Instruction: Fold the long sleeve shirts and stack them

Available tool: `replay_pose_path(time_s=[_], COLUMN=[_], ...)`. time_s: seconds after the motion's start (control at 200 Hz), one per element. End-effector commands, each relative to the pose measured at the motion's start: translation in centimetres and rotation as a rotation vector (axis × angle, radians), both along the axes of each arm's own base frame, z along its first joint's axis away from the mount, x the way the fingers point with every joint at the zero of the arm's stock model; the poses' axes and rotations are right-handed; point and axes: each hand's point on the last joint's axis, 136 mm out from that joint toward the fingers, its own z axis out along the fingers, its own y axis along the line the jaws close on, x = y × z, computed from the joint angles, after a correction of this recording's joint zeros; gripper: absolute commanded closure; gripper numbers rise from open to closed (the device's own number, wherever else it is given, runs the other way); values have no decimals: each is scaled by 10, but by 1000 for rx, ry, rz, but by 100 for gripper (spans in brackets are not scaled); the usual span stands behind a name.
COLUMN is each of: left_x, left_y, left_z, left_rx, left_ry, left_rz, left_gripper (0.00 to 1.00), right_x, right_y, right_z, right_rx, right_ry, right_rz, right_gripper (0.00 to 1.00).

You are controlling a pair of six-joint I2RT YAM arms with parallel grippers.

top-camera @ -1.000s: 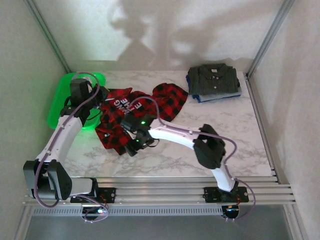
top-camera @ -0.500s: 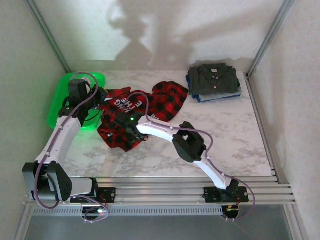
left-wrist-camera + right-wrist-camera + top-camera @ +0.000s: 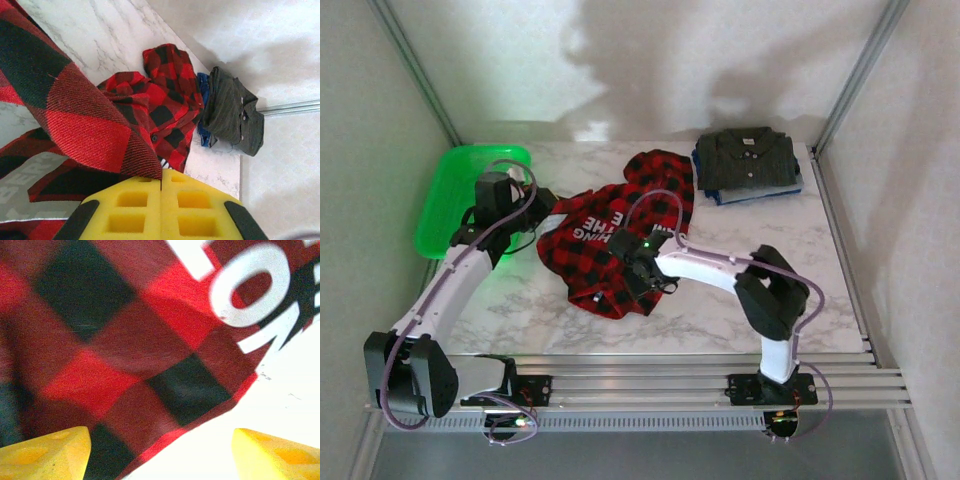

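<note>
The left gripper (image 3: 161, 181), clamped on the plaid shirt (image 3: 605, 245), should pull it taut while the right gripper (image 3: 160, 452), spread wide and empty, smooths it across the desk (image 3: 770, 250).

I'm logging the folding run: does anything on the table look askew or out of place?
The plaid shirt lies crumpled mid-table, a fold pinched in the shut left hand, the open right hand over its near edge. The grey shirt at the far right sits neatly folded.
</note>
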Motion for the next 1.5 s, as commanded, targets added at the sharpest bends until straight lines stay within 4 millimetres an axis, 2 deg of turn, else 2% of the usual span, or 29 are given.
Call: replay_pose_path(time_s=[0.0,0.085,0.2,0.33,0.485,0.796,0.976,1.051,1.081,1.111,1.176,1.256,1.291,1.361,1.441,1.496], left_x=[3,2,1,1,-1,-4,-5,-5,-5,-5,-4,0,2,6,11,12], left_y=[-2,-1,6,22,36,46,50,54,55,57,62,68,71,75,77,79], left_z=[11,5,-2,0,4,3,4,5,5,6,14,35,52,85,131,165], left_rx=[-6,7,17,27,38,44,49,55,55,56,53,49,52,51,40,31], left_ry=[-44,-32,-15,-23,-30,-24,-27,-29,-27,-31,-46,-84,-118,-188,-284,-358], left_rz=[-6,-7,5,40,67,84,92,100,104,108,119,133,143,161,178,189], left_gripper=[100,100,100,100,100,100,100,100,100,100,100,100,100,100,100,100], right_x=[-16,-32,-41,-46,-48,-39,-27,-21,-17,-13,-4,5,9,14,17,16], right_y=[46,74,103,137,159,162,144,140,137,134,131,131,133,139,149,158], right_z=[50,52,34,18,-4,-41,-65,-68,-69,-70,-64,-46,-32,-3,40,76], right_rx=[162,225,205,191,129,6,-118,-150,-162,-165,-148,-92,-49,34,150,244], right_ry=[-29,26,61,86,87,65,26,-2,-12,-16,-26,-46,-55,-78,-109,-127], right_rz=[196,280,355,414,453,458,403,390,377,360,319,284,274,267,285,317], right_gripper=[24,24,24,24,24,26,29,36,42,53,74,88,93,100,100,100])
